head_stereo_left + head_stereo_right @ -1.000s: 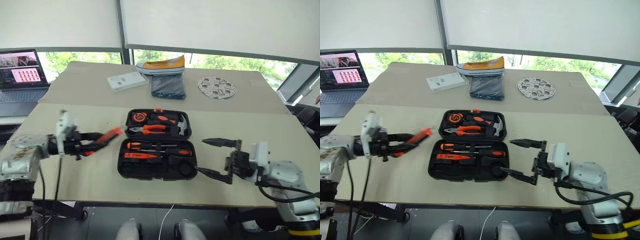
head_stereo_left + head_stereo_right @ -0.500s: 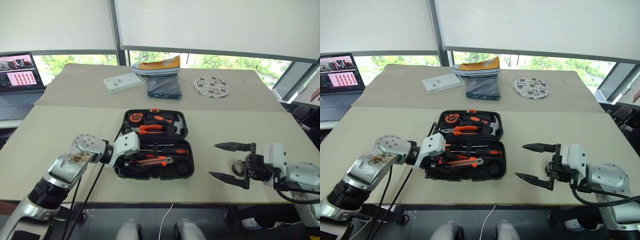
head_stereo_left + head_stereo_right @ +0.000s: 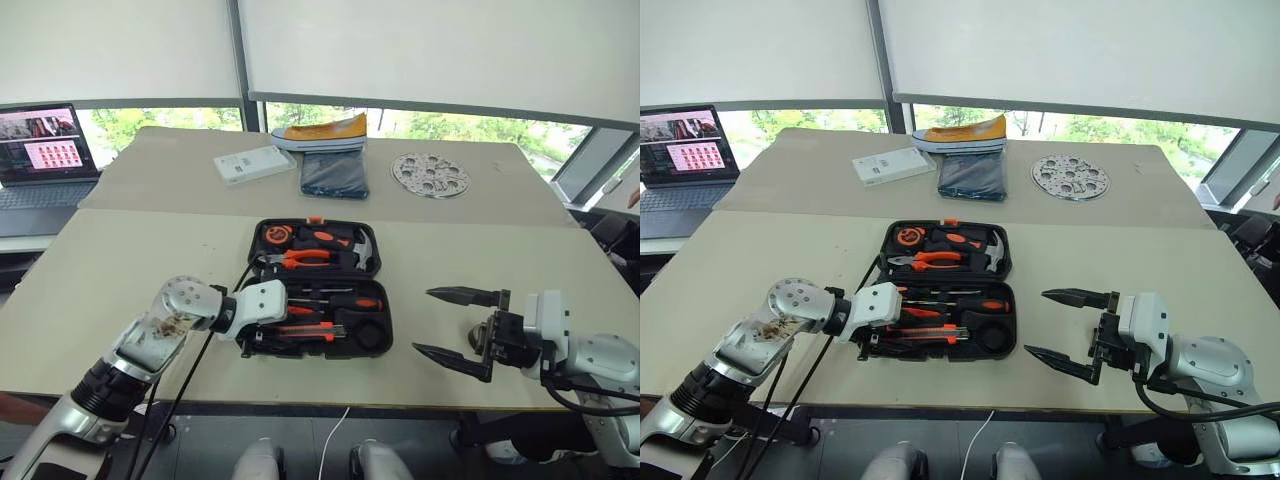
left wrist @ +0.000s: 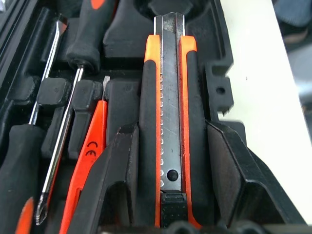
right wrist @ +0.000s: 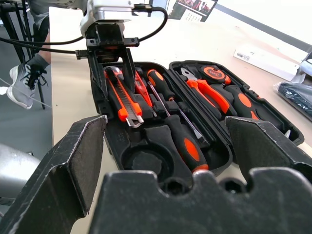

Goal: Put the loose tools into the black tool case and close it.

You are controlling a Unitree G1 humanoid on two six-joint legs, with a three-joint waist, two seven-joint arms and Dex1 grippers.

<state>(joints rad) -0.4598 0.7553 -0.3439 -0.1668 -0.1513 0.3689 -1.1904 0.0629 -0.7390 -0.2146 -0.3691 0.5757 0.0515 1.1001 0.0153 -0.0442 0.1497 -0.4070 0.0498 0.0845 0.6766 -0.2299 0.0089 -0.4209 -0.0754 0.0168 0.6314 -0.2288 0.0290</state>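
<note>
Left gripper (image 4: 168, 170) clamps the ribbed orange-and-black utility knife (image 4: 168, 112) — over the moulded black tool case (image 3: 375, 345); right gripper (image 3: 452, 325) gapes.

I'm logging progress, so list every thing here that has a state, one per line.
Case: open, lid flat on the table.
Knife: in the case's near half, between the left hand's fingers.
Left hand: shut on the knife.
Right hand: open, holding nothing, beside the case.
Screwdrivers: lying in the case.
Pliers: lying in the lid half.
Laptop: open, screen lit.
</note>
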